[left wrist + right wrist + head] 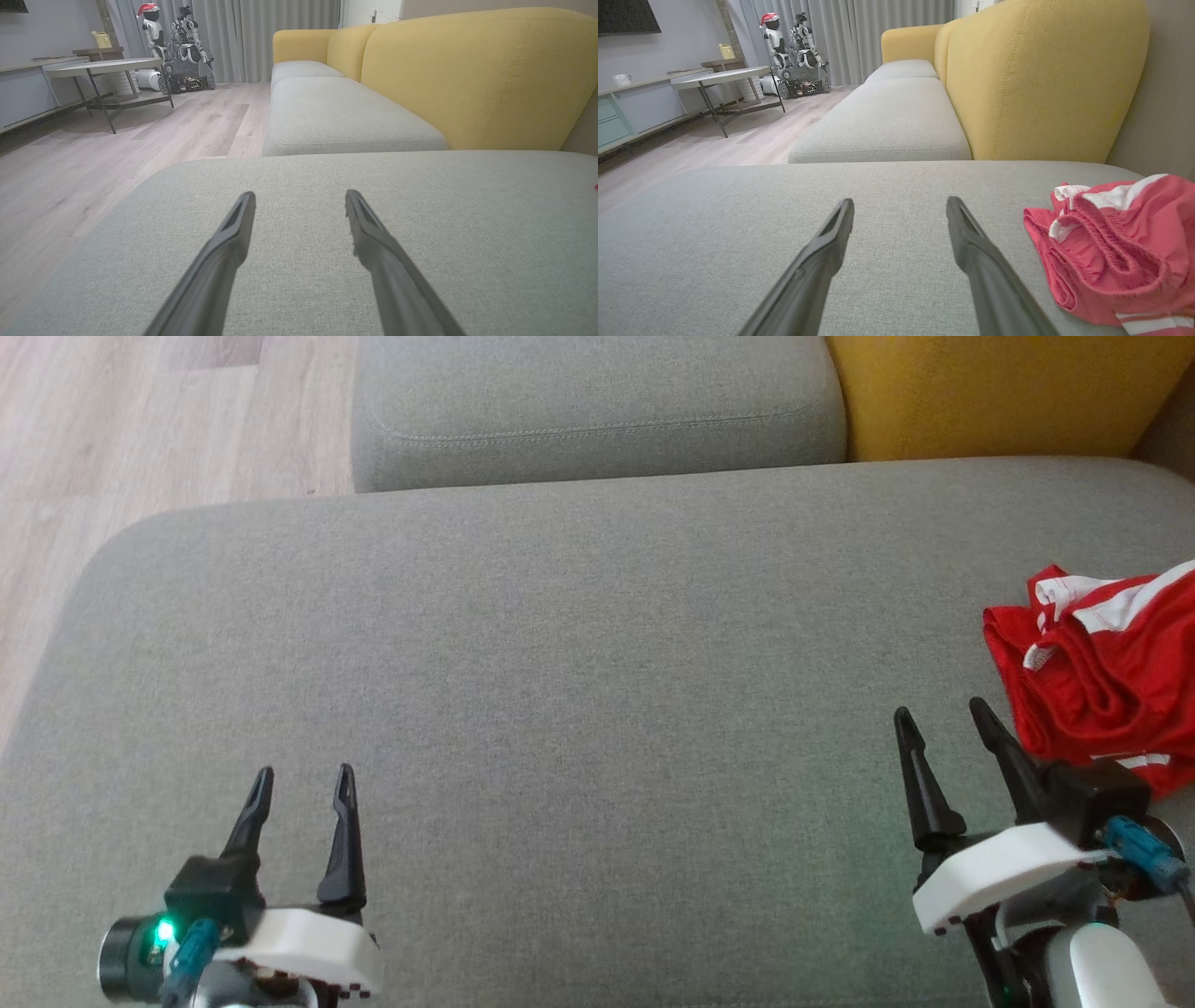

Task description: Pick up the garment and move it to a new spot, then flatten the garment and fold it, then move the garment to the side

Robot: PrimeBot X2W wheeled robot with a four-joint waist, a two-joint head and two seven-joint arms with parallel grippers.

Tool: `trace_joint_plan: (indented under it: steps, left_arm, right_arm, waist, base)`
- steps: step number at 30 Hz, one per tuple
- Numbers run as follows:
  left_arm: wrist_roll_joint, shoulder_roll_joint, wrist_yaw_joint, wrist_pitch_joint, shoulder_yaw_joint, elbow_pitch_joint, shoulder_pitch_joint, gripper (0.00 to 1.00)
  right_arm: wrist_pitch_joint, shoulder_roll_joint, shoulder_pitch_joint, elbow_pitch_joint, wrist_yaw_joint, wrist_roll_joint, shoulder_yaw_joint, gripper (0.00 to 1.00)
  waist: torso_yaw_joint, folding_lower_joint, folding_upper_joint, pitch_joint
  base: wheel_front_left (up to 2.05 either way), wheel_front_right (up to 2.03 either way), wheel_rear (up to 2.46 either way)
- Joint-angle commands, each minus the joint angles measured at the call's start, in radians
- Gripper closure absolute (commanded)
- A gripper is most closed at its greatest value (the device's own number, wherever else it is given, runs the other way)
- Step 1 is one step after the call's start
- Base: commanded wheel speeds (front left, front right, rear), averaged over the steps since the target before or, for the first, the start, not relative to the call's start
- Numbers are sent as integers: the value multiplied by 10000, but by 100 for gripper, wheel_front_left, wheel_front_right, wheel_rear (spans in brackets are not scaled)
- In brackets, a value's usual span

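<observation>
**Head view.** The garment point(1092, 672), red with white stripes, lies in a rumpled bunch on the grey seat cushion point(560, 644) at the right edge of the frame, which cuts part of it off. The right hand point(940, 707) sits at the lower right, just beside the cloth. Its fingers point up the frame and are spread wide with nothing between them. The left hand point(305, 770) is at the lower left, well apart from the garment, equally wide and holding nothing. Both hands appear parked low, probably to leave the cushion in plain sight.

**Left wrist view.** The left hand's point(300, 193) two dark fingers stand far apart above the plain cushion, with grey fabric showing in the gap. A sliver of red peeks in at the right edge.

**Right wrist view.** The right hand point(900, 200) is splayed just as far and grips nothing. The garment point(1111, 252) is heaped at the lower right, near the right finger but apart from it.

A bunch lying off to one side fits either a garment waiting to be lifted or one already set aside. Its loose folds look more like a heap than a tidy fold.
</observation>
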Motion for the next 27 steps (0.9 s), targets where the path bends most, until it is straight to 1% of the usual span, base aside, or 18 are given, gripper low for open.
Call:
trace_joint_plan:
  steps: [1,12,16,17,20,27]
  left_arm:
    - [-67,179,63,-73,292,-384,-314,0]
    - [-198,197,26,-92,221,-344,-353,0]
    - [-241,244,-59,-21,143,-331,-383,0]
    - [-189,56,-51,3,-227,-2,-2,100]
    - [-205,-51,-91,2,-290,408,65,100]
    - [-1023,-98,-251,114,-121,444,-13,100]
  right_arm:
    - [-4,-23,-287,-436,-9,-87,197,0]
    - [70,-18,-264,-462,-9,-41,178,0]
    - [94,-17,-271,-487,-9,-9,183,0]
    - [70,2,1,-61,0,3,-21,100]
    - [62,8,81,374,0,23,9,100]
    - [27,-21,13,476,-1,897,-25,100]
  waist:
    - [2,0,-1,1]
    - [19,0,-1,14]
    - [23,0,-1,34]
    - [24,0,-1,35]
    - [26,0,-1,39]
    - [23,0,-1,48]
  base:
    - [0,0,0]
    - [0,0,0]
    - [0,0,0]
    - [0,0,0]
    - [0,0,0]
    - [0,0,0]
